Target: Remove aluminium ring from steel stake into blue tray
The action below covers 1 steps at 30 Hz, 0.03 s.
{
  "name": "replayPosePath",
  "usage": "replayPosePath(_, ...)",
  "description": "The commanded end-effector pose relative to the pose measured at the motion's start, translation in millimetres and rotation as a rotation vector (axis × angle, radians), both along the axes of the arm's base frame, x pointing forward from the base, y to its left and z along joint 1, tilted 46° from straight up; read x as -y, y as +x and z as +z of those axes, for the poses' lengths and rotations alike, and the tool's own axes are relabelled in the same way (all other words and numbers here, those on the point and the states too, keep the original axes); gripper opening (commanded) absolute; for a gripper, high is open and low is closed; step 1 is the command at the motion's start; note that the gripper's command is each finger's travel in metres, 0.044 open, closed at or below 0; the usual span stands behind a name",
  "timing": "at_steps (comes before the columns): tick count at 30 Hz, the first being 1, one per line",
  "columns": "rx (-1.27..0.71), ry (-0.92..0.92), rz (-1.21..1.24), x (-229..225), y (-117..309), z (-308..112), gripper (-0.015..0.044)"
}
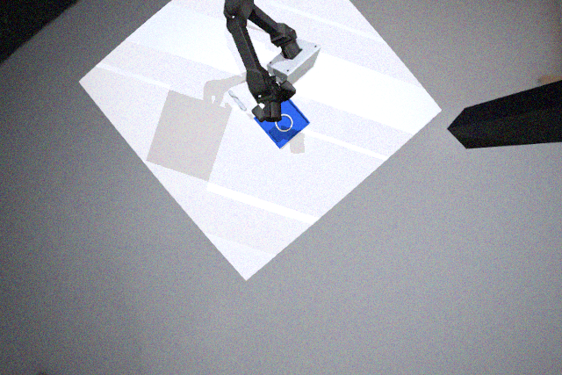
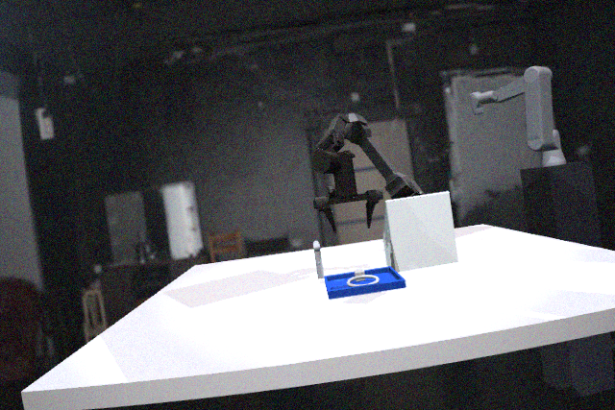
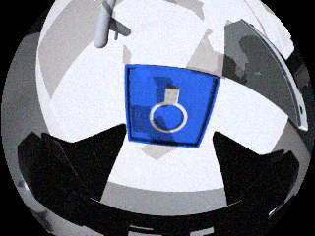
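Wrist view shows one smooth, pale metal ring (image 1: 291, 122) (image 2: 349, 283) (image 3: 152, 117) with one squarish tab, flat inside one rectangular blue tray (image 1: 280, 147) (image 2: 364, 290) (image 3: 127, 105). One slender grey stake (image 1: 236, 100) (image 2: 318, 262) (image 3: 102, 27) stands beside it on the white tabletop (image 1: 254, 207) (image 2: 248, 336) (image 3: 148, 177). Above, the black pincer's (image 1: 274, 103) (image 2: 352, 228) (image 3: 169, 135) two tapered fingers are wide apart, empty.

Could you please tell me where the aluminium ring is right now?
The ring lies inside the blue tray, beneath the open gripper, in the exterior view right of the stake.
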<state>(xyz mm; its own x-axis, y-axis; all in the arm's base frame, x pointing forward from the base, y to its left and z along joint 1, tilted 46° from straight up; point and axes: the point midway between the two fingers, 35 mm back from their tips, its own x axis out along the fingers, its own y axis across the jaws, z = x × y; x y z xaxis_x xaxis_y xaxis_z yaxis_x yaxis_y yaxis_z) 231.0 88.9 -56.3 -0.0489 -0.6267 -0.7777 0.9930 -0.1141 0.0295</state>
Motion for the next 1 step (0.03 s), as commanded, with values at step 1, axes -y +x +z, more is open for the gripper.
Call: replayPosePath(1,0.003,0.002,0.002,-0.7,0.7,0.2,0.044)
